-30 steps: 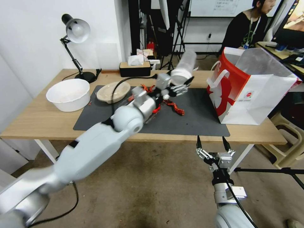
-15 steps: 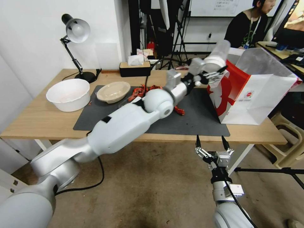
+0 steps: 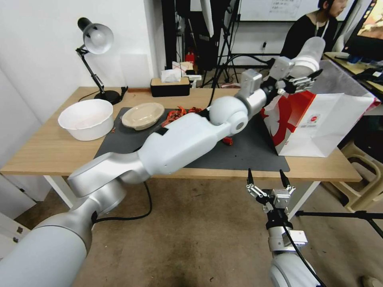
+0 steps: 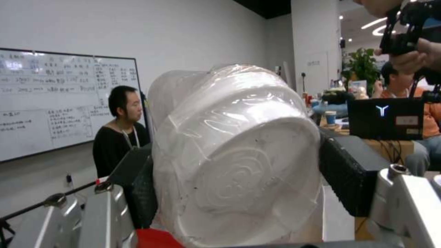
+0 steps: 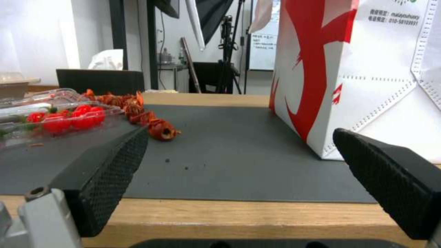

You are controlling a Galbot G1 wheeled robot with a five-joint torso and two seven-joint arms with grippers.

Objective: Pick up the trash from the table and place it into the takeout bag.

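- While I watched from the head view, the left pincer (image 3: 304, 79) had swung up from over the dark mat (image 3: 247, 147) to the open mouth of the takeout bag (image 3: 319, 119), pinching the clear white-lidded cup (image 3: 309, 56) above the bag's rim. That carry looked nearly done; to my eye only the drop remained. On the worktop (image 3: 48, 151) the shallow beige dish (image 3: 142, 114) lay on the mat, not yet collected, beside the big white bowl (image 3: 85, 118). The right pincer (image 3: 266, 180) hung just in front of the worktop's front edge, a little above its top, prongs spread, idle.
- Seen from the left wrist, the cup (image 4: 234, 162) sat gripped between the dark pads (image 4: 349, 175), lid end toward the camera.
- From the right wrist, the spread pads (image 5: 110, 162) framed the mat (image 5: 229, 151), with the bag (image 5: 358, 79) standing on it and the tray of cherry tomatoes (image 5: 60, 117) well apart from the bag.
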